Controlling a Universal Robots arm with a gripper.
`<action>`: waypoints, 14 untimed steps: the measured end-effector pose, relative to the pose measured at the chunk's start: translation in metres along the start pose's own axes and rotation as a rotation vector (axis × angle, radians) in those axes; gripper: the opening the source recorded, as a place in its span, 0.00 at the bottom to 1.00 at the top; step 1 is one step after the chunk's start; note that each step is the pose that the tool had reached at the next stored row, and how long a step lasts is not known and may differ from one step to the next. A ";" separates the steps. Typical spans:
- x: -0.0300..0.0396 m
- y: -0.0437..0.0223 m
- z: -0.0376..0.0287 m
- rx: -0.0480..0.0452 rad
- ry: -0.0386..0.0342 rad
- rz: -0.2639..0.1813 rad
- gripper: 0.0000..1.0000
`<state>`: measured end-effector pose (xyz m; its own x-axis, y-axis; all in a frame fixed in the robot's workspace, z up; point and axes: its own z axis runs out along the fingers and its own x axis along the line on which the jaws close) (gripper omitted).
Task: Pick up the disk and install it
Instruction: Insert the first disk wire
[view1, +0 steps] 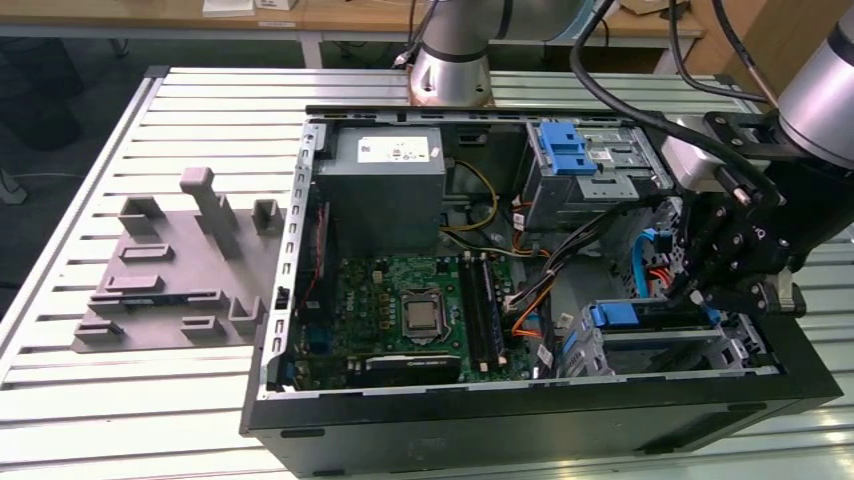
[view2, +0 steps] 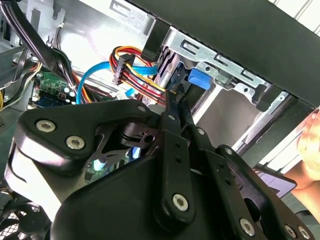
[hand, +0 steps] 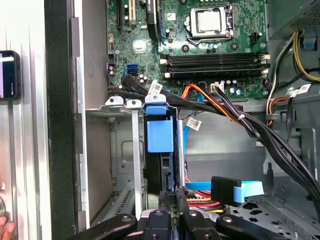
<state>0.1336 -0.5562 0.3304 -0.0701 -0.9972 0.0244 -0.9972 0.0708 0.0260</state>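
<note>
The disk (view1: 651, 318) stands on edge in the metal drive bay (view1: 721, 350) at the case's near corner, on the exterior view's right; its blue carrier frame faces out. The first wrist view shows the blue frame (hand: 160, 136) slotted between the bay's rails. In the second wrist view a blue tab of the disk (view2: 199, 79) lies just past my fingertips. My black gripper (view1: 694, 298) hangs right over the disk's edge. Its fingers come together at the tips, as both wrist views show for the gripper (hand: 173, 199) (view2: 175, 97). The tips are at the disk's rear edge with nothing visibly clamped between them.
Orange, black and blue cables (hand: 235, 112) run close beside the bay. The open case also holds a motherboard (view1: 407, 310), a grey power supply (view1: 387, 180) and an upper cage with a blue latch (view1: 567, 150). A grey fixture (view1: 174, 270) lies outside. A person's hand (view2: 310, 142) is near the case.
</note>
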 end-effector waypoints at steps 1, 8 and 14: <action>0.0000 -0.0003 0.0006 -0.0006 -0.0001 0.000 0.16; -0.0001 -0.0011 0.0024 -0.0024 -0.0004 0.000 0.16; 0.0000 -0.0010 -0.0023 -0.0029 -0.0015 0.000 0.24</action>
<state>0.1347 -0.5562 0.3327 -0.0701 -0.9973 0.0229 -0.9971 0.0708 0.0289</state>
